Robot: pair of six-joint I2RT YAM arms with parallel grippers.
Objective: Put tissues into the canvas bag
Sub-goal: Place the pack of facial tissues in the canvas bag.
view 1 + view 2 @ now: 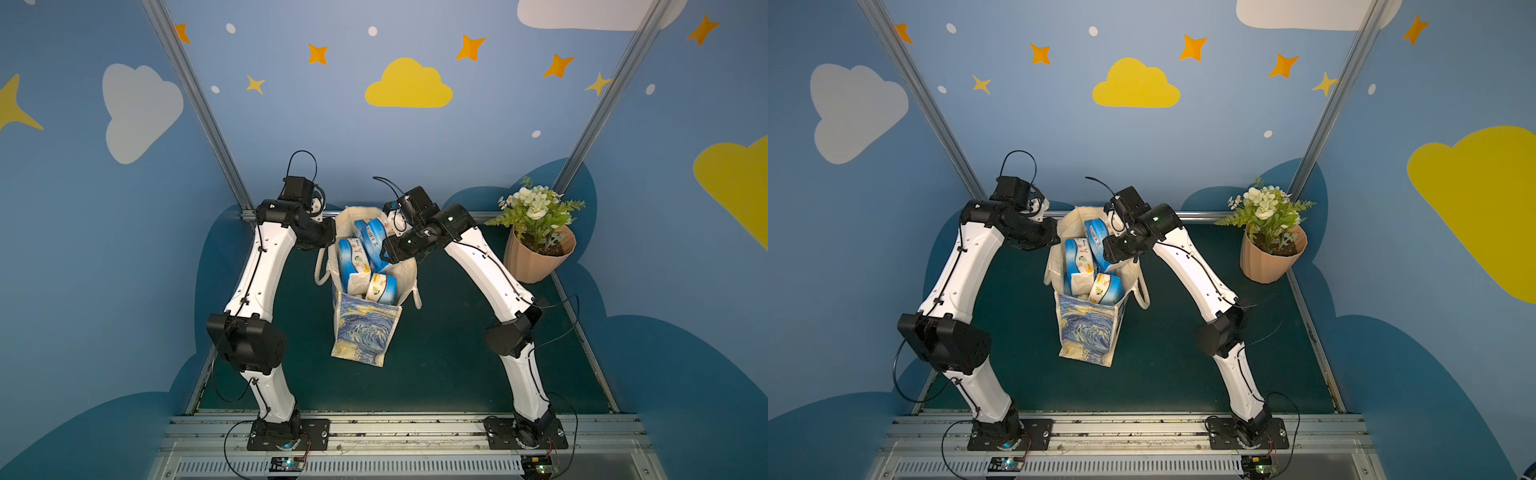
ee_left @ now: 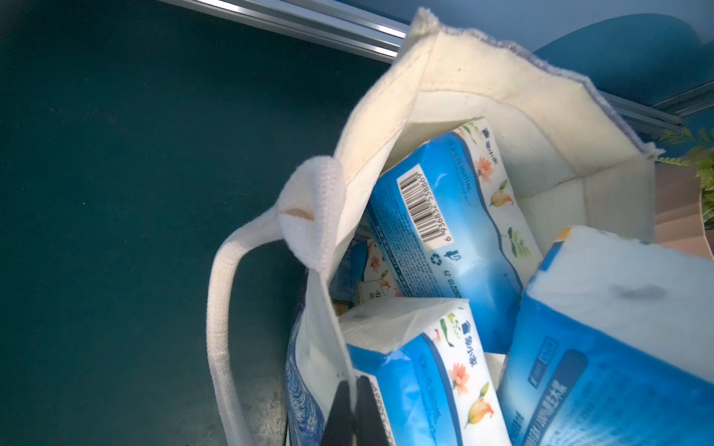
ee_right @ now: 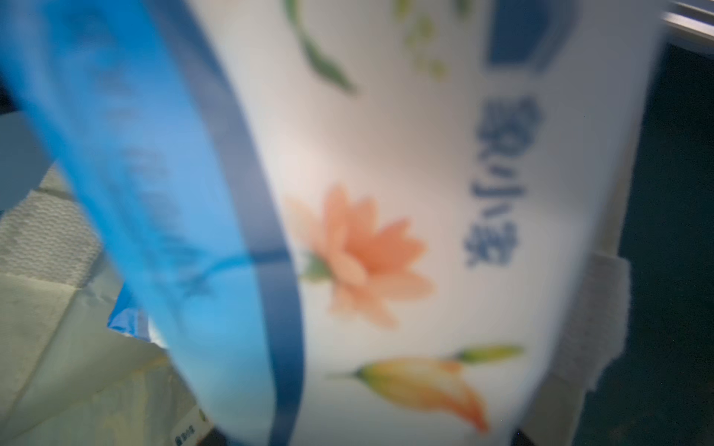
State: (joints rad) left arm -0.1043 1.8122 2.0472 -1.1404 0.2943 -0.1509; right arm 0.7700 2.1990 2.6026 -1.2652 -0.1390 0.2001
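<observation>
Tissue pack: blurred, filling the right wrist view.
Right arm: elbow raised; right end effector dipped over the bag mouth; whether it is apart or together cannot be told.
Left arm: elbow raised; left end effector clamped on the rim of the canvas bag.
Tissues: stood on end inside the bag.
Bench: dark green; flowerpot at the far right corner.
Walls: blue, painted with clouds and stars.

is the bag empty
No, in a top view several blue-and-white packs sit inside the open bag.
</observation>
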